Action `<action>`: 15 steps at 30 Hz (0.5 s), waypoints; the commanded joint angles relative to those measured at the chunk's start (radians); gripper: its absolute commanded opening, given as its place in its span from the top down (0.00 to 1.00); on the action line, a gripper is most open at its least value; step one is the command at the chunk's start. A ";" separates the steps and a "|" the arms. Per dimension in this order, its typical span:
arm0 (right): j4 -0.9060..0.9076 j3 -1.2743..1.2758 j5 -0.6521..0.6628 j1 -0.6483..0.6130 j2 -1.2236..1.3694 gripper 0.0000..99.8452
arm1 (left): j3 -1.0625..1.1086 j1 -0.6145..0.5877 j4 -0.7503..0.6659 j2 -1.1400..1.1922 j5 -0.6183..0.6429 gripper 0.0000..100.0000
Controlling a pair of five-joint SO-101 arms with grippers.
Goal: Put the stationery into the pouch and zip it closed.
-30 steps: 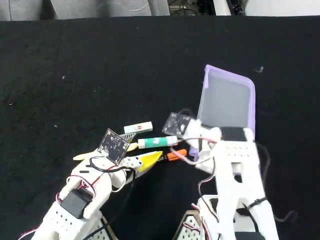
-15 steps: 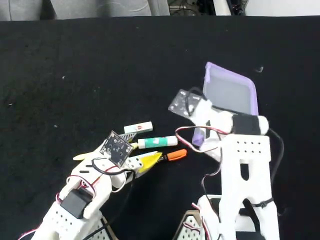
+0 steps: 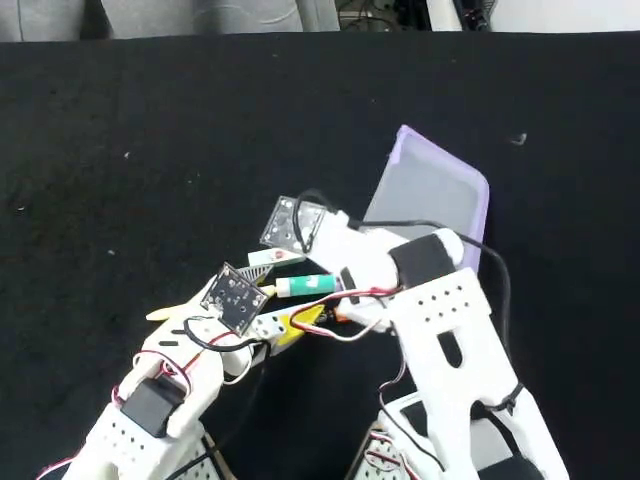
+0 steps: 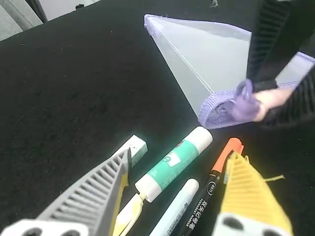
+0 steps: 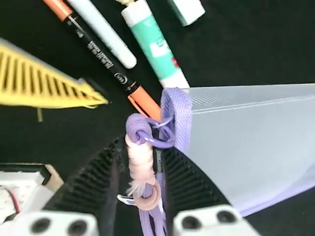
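A translucent purple pouch (image 3: 432, 196) lies on the black table, its corner pulled toward the stationery. My right gripper (image 5: 141, 163) is shut on the pouch's purple zipper pull (image 5: 139, 142), also seen as the zipper pull (image 4: 242, 100) beyond the pens. A green-and-white glue stick (image 4: 173, 163), a white marker (image 4: 175, 208), a black pen with an orange cap (image 4: 214, 188) and a small eraser (image 4: 133, 149) lie side by side. My left gripper (image 4: 172, 196) hangs open just over them, a grey finger (image 4: 93, 196) on one side and a yellow finger (image 4: 246, 191) on the other.
The right arm (image 3: 440, 300) crosses over the pouch's near corner and part of the pens. The black cloth (image 3: 150, 150) stretches wide to the far left and back. Grey chairs (image 3: 200, 15) stand beyond the table's far edge.
The right arm has swung left toward the stationery, dragging the pouch by its zipper pull so the pouch turned and slid left. The left arm has hardly moved.
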 commanded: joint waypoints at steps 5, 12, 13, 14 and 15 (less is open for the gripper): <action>0.222 -0.180 -0.014 -0.097 -0.160 0.99 | 0.024 0.001 -0.026 -0.002 -0.011 0.69; 0.242 -0.116 -0.072 -0.235 -0.209 0.99 | 0.024 -0.001 -0.026 -0.002 -0.012 0.69; 0.241 -0.105 -0.080 -0.245 -0.208 0.99 | 0.024 -0.001 -0.026 -0.002 -0.012 0.69; 0.230 -0.097 -0.087 -0.250 -0.205 0.99 | 0.024 -0.001 -0.026 -0.002 -0.012 0.69; 0.216 -0.090 -0.094 -0.252 -0.205 0.99 | 0.024 -0.001 -0.026 -0.002 -0.012 0.69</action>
